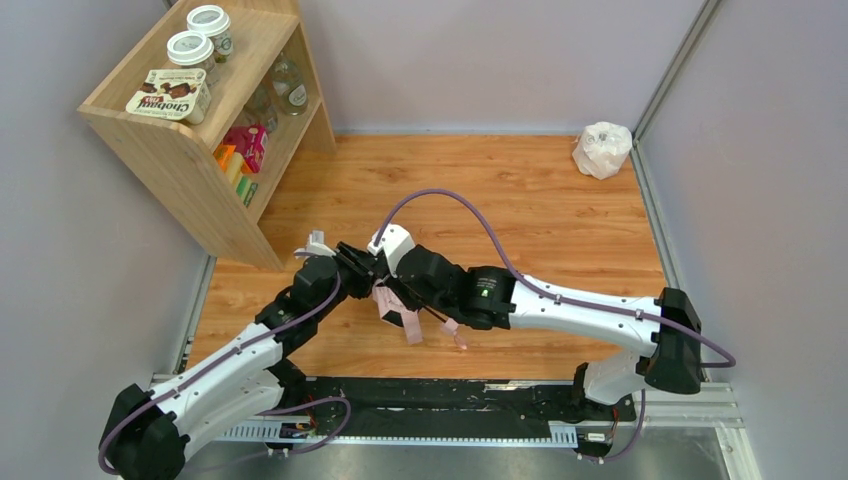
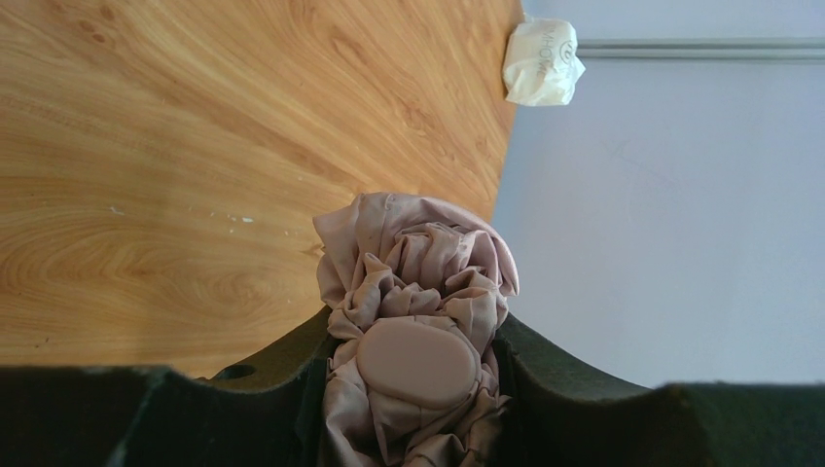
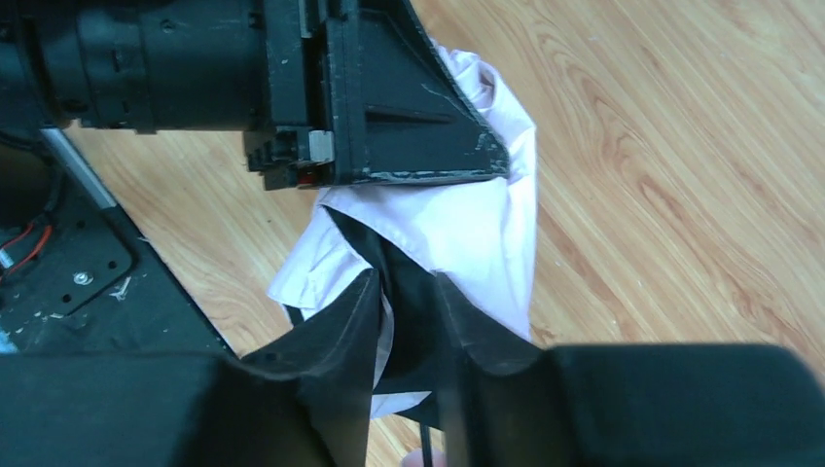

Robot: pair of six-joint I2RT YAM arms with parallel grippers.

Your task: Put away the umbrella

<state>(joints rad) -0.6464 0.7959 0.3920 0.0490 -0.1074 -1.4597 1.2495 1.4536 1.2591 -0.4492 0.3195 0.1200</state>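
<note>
Between the fingers of the left tool (image 2: 413, 341), clamped on its bunched canopy, hung the pale pink fabric folding umbrella (image 2: 418, 258), the right tool (image 3: 404, 292) beside it pinching a dark fold; soft, light and floppy, it probably handled best by its stiff handle end.

The table (image 1: 560, 190) is being viewed from above and behind the arm bases (image 1: 145, 440), facing down and forward, from afar. The umbrella (image 2: 413, 263) is being framed very closely by the left wrist camera, facing across the table toward a wall (image 2: 662, 214). It is being framed equally closely by the right wrist camera, apparently pointing downward. It is being shared by all three views.
</note>
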